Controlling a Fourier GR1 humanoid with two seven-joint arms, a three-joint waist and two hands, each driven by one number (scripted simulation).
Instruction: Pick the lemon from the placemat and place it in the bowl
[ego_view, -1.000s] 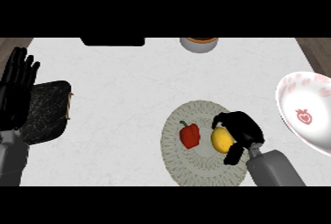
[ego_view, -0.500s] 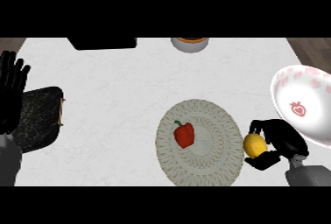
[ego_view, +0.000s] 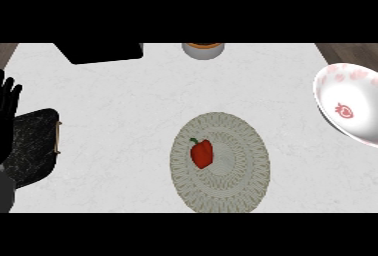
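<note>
L hand (ego_view: 9, 117) fingers straight, released, holding nothing, beside dark tray (ego_view: 31, 147)

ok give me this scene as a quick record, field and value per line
mat: round woven grey placemat, centre of the white counter
on mat: red bell pepper, left of the mat's centre
lemon: not visible
bowl: white bowl with red strawberry print, right edge, tilted toward the view, inside shows no lemon
left hand: open, resting at the left edge, fingers up
right hand: out of view
left side: dark speckled board under the left hand
far edge: black rectangular object; grey cup with orange top
</note>
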